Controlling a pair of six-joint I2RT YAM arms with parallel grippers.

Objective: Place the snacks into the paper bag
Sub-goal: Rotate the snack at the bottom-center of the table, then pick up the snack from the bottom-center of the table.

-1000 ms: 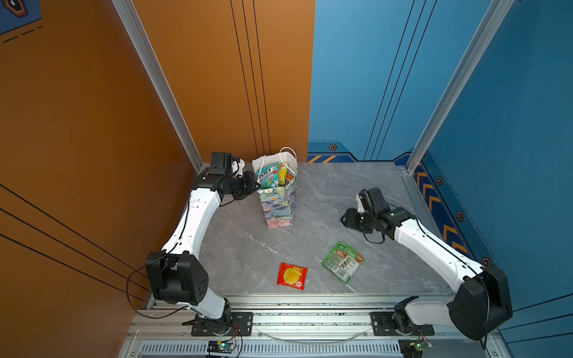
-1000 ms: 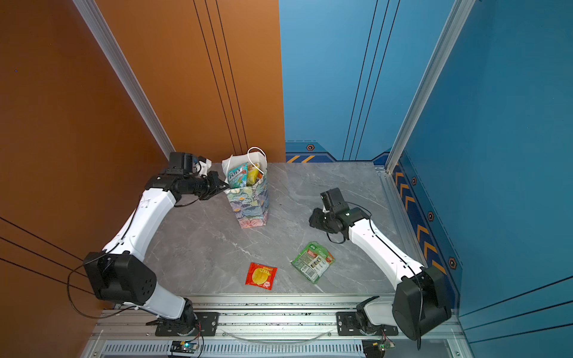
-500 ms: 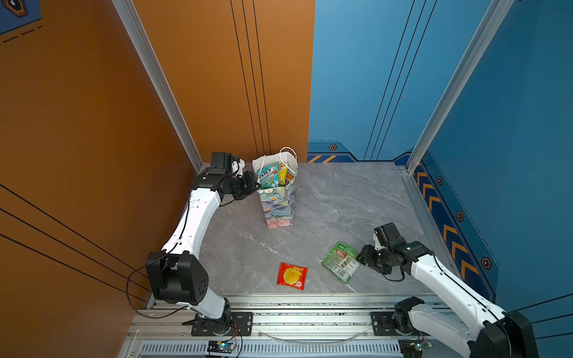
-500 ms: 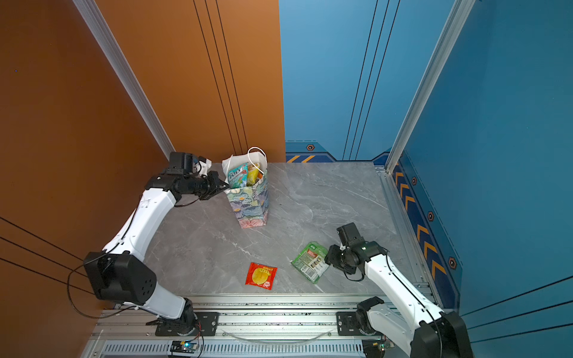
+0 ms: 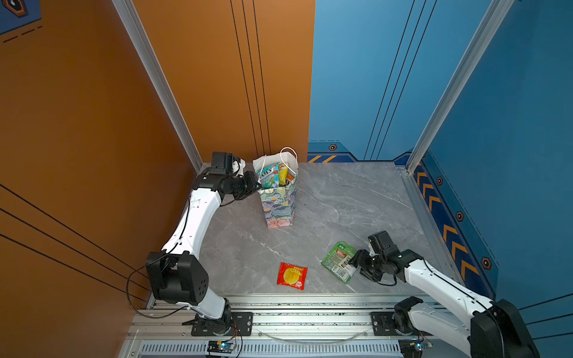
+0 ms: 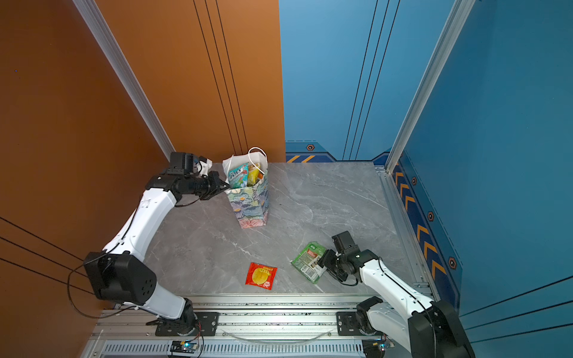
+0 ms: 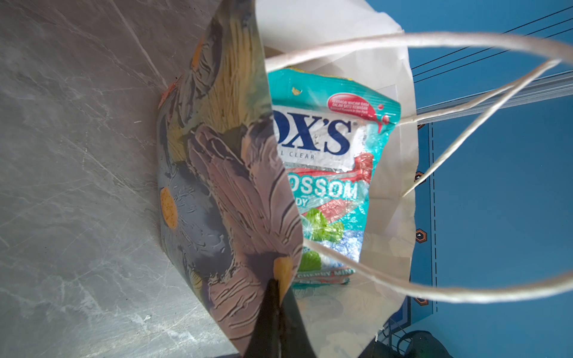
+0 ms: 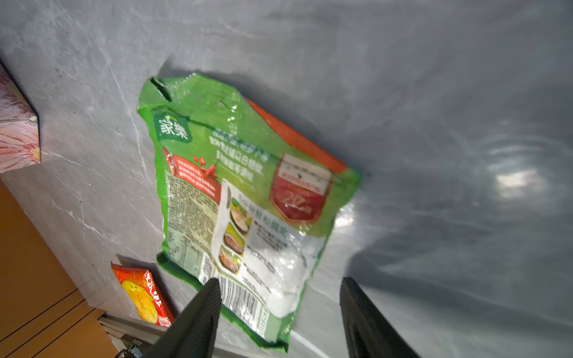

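Paper bag (image 5: 280,204) held at the rim; right gripper (image 8: 279,297) open over the green pouch (image 5: 338,260).
On the grey table (image 5: 356,201) we find the floral paper bag upright near the back wall, with a teal candy packet (image 7: 325,148) showing in its white interior. The left gripper (image 6: 225,186) is clamped tight on the rim of the bag wall nearest it. The green pouch lies flat toward the front, printed back upward, with a barcode and a glossy clear panel. The right gripper's jaws stand apart with the barcode end between them, holding nothing. We judge the pouch light, limp and slippery, best pinched at a sealed edge or corner. The small red-and-yellow sachet (image 5: 292,276) lies flat near it, untouched.
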